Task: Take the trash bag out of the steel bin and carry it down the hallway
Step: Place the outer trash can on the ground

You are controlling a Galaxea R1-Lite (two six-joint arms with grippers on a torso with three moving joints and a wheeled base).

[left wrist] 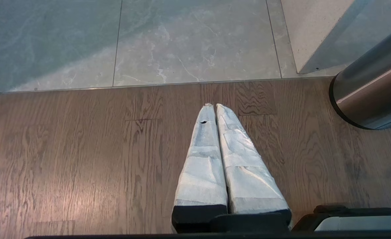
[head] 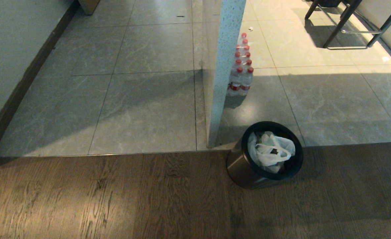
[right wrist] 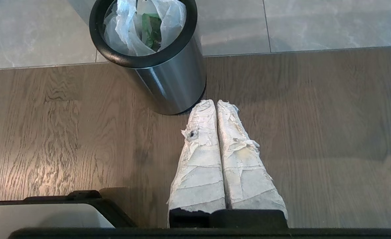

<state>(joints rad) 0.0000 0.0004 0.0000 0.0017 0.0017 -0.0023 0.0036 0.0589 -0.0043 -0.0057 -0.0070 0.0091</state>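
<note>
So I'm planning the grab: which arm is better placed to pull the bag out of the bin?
Probably the right. The right gripper hangs shut just beside the steel bin, the trash bag showing inside. The left gripper, also shut, sees the bin only at its view's edge.

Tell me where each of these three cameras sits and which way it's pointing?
Head view: on the robot's head, looking forward and down at the steel bin with the trash bag and water bottles; no robot parts show.
Left wrist view: behind the shut left gripper, facing the wooden floor.
Right wrist view: behind the shut right gripper, facing the bin.
All three views share the steel bin and the floor seam.
</note>
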